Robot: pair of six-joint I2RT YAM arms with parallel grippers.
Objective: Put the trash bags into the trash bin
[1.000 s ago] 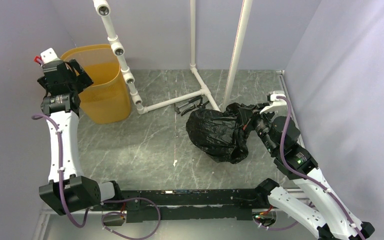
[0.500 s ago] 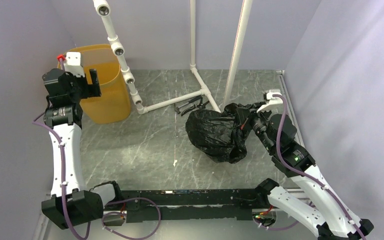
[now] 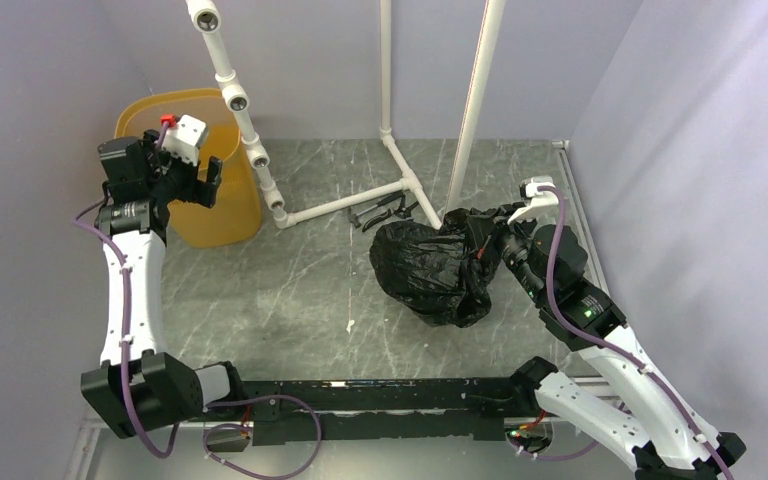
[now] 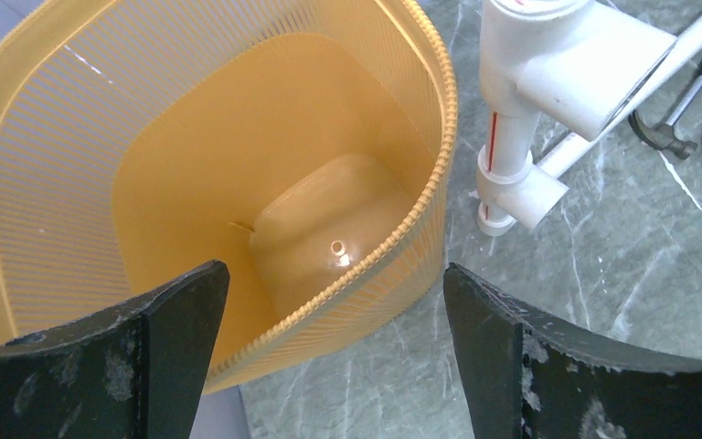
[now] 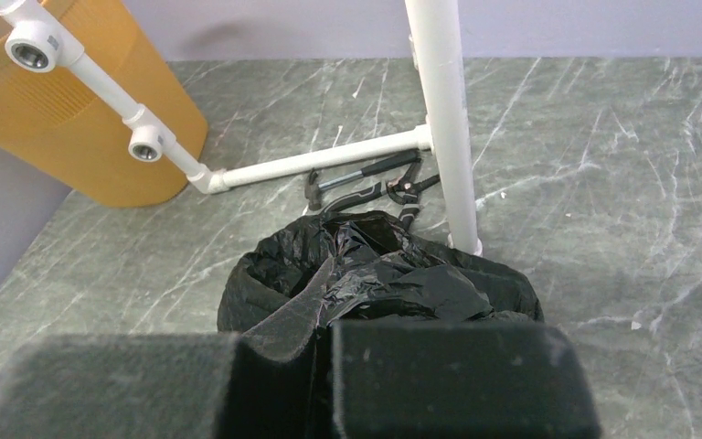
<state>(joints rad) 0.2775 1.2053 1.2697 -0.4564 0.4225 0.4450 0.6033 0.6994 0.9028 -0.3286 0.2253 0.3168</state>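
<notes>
The black trash bag (image 3: 428, 270) lies crumpled on the floor at right of centre; it also fills the lower middle of the right wrist view (image 5: 375, 274). My right gripper (image 3: 482, 250) is shut on the bag's right edge (image 5: 329, 352). The yellow-orange trash bin (image 3: 222, 215) stands at the back left, upright and empty inside (image 4: 238, 165). My left gripper (image 3: 198, 175) hangs open above the bin's near rim, nothing between its fingers (image 4: 334, 361).
A white pipe frame (image 3: 260, 160) runs diagonally beside the bin, with an upright post (image 3: 475, 100) just behind the bag. Pliers and a small hammer (image 3: 385, 210) lie on the floor by the pipe. Walls close in on the left and right.
My left gripper has swung right, from the bin's left side to over its near rim. My right gripper has pulled the bag slightly toward the left.
</notes>
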